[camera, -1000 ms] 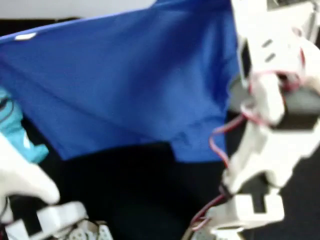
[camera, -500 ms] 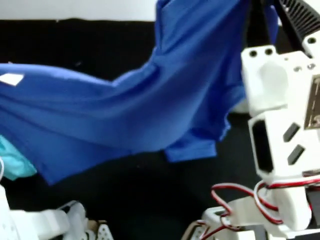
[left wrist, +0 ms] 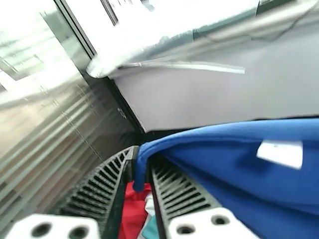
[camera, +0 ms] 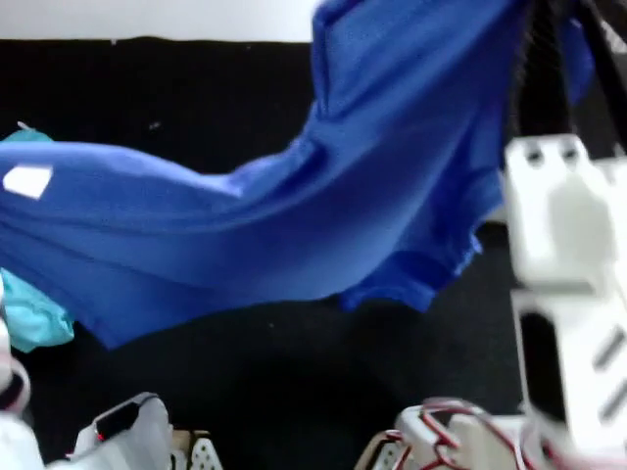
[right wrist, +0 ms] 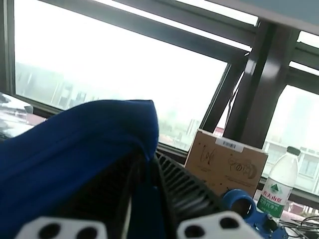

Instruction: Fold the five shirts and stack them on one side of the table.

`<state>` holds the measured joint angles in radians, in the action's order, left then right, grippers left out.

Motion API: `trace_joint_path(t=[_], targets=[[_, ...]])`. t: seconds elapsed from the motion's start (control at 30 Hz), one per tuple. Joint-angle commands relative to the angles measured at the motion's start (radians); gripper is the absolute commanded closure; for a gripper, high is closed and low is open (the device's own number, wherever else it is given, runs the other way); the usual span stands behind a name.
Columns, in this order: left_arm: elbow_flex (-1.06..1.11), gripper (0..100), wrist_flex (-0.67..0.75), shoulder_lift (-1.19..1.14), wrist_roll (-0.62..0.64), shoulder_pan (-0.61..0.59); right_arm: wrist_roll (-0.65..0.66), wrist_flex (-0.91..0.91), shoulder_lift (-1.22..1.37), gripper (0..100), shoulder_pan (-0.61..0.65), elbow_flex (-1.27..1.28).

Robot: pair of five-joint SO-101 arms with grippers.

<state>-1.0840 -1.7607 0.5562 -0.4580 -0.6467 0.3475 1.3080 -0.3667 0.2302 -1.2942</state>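
Blue shirt (camera: 323, 215): lifted off the table and stretched between the two grippers. In the high view it runs from the left edge, sags through the middle, then rises steeply to the top right corner.
Shirt label (camera: 27, 181): a small white tag on the blue fabric near the left end. It is also seen in the left wrist view (left wrist: 280, 153), close to the gripped edge.
Left gripper (left wrist: 143, 160): jaws narrow and clamped on a folded edge of the blue shirt (left wrist: 239, 169). The fabric rises between the two ribbed fingers (left wrist: 174, 191) and drapes away to one side.
Right gripper (right wrist: 149, 162): jaws narrow and holding a bunched fold of the blue shirt (right wrist: 65, 149), which mounds over the ribbed fingers (right wrist: 184, 189).
Right arm (camera: 563, 294): its white housing stands at the right side of the high view, beneath the raised end of the shirt.
Teal shirt (camera: 34, 318): lies at the left edge of the table, partly covered by the hanging blue fabric.
Red cloth (left wrist: 130, 209): visible below the left gripper, between its fingers.
Table (camera: 196, 88): black surface, visible above and below the suspended shirt.
Background, right wrist view: a window (right wrist: 99, 64), a cardboard box (right wrist: 227, 162) and a water bottle (right wrist: 279, 186) beside the box.
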Motion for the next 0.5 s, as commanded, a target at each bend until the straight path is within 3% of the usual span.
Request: trace_joint_path(t=[0.0,0.27,0.47], targets=[[0.064,99,-0.002,0.053,0.011,0.001,0.011,-0.021,-0.062,99.3,0.002,-0.027],[0.137,99,0.005,0.107,0.008,0.001,0.009,-0.031,-0.056,99.3,0.004,0.010],[0.286,99,0.123,0.018,0.006,-0.004,0.006,-0.137,0.068,99.3,0.007,0.185]])
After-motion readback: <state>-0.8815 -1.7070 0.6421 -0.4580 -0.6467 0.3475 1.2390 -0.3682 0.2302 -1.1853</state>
